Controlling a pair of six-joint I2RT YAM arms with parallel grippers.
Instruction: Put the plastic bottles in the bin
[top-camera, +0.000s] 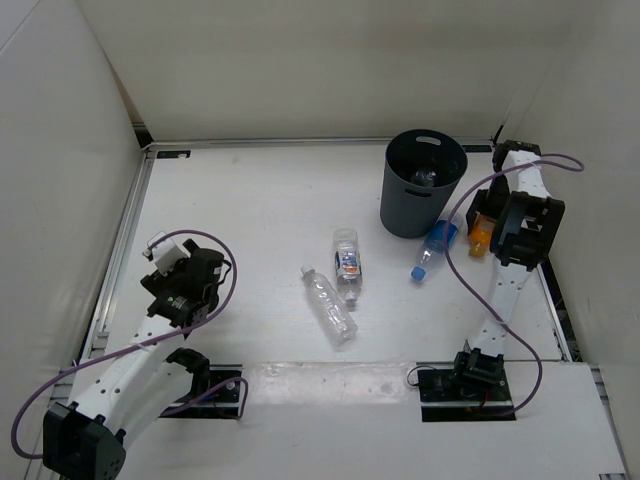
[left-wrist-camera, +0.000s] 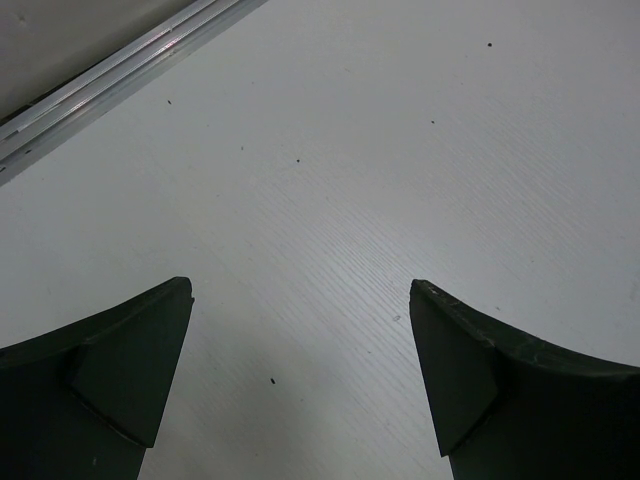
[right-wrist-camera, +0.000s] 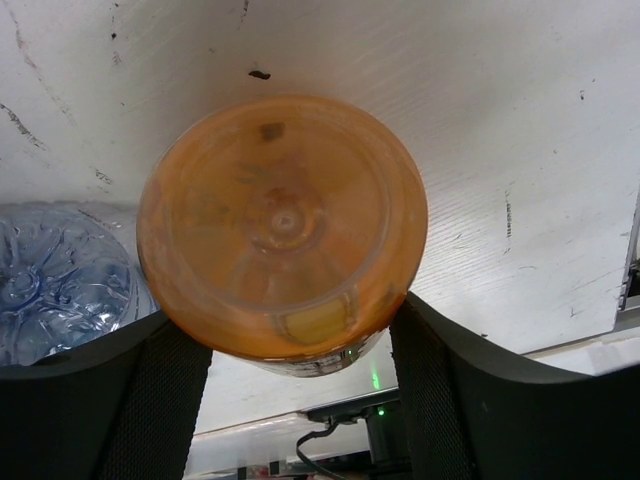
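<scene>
Nearest to the arm bases, the left jaws stand fully open over the bare table (top-camera: 250, 200) and hold nothing. Its wrist view shows only the white surface and a metal rail (left-wrist-camera: 120, 75) in the corner.

In the middle of the table two bottles lie on their sides, close together. One is the plain bottle (top-camera: 328, 306) with a white cap, the other the labelled bottle (top-camera: 347, 262) with an orange and blue band. Whether they touch I cannot tell.

Further to the right lies one blue bottle (top-camera: 433, 248), also on its side. Its blue cap points to the near side and its bottom is just beside the foot of the bin (top-camera: 400, 200).

The right jaws are closed partway on a fourth one, the orange bottle (right-wrist-camera: 282, 220), with one finger against each side of it. The right wrist view shows only its round bottom; the cap and any label are hidden. In the top view the wrist covers most of it. Whether it rests on the table or is lifted is not clear. The bottom of the blue bottle shows at the left edge of that wrist view, cut off by the frame and by one finger.

Farthest stands the one dark grey bin, upright near the back edge. Inside it a pale clear object (top-camera: 425, 177) lies at the bottom, too small to be named with certainty.
</scene>
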